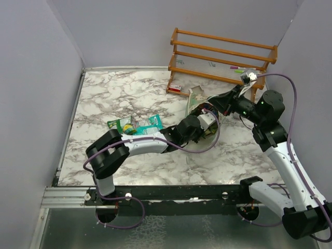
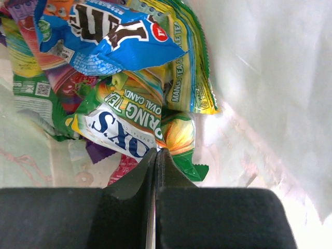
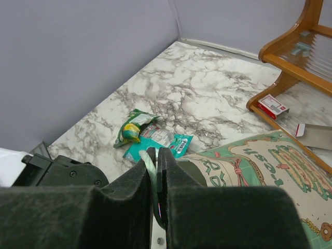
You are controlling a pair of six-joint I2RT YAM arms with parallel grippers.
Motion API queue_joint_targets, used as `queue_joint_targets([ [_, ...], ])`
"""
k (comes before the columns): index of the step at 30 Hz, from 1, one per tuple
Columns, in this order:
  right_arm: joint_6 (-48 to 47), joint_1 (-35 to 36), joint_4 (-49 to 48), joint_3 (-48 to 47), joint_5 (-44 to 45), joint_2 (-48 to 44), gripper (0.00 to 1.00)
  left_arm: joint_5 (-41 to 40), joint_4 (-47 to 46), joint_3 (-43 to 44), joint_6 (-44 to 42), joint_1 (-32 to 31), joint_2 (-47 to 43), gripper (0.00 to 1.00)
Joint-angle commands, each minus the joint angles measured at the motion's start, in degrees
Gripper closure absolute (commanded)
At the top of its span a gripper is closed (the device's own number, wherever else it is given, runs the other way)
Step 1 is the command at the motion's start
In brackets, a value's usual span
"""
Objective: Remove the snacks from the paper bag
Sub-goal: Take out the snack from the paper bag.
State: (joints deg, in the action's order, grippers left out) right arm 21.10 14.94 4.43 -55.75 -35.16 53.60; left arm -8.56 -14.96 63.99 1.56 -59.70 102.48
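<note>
Both are clamped shut: left end effector (image 2: 157,151) on a green snack (image 2: 176,137) within the paper bag (image 3: 270,166), right end effector (image 3: 154,151) on its rim.

My right gripper (image 3: 156,155) fills the foreground, its jaws pinched on a thin pale green strip of the paper bag (image 3: 259,166), whose patterned side spreads to the lower right. Beyond the fingertips, on the marble table (image 3: 171,88), I see a yellow-green packet (image 3: 132,128) just beside a teal-white packet (image 3: 165,141). A small red-white box (image 3: 273,106) lies at the foot of the wooden rack (image 3: 282,52). A black arm link (image 3: 62,168) shows at lower left.
</note>
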Motion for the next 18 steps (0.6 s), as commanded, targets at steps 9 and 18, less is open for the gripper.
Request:
queue_joint_targets([
  [9, -0.41, 0.27, -3.70, 0.37, 0.92, -1.55, 0.93, 3.03, 0.69, -7.62, 3.18, 0.07, -11.42, 1.00],
  [18, -0.75, 0.27, -3.16, -0.30, -0.89, -1.41, 0.93, 0.70, 2.97, -3.59, 5.87, -0.23, -7.16, 0.65],
])
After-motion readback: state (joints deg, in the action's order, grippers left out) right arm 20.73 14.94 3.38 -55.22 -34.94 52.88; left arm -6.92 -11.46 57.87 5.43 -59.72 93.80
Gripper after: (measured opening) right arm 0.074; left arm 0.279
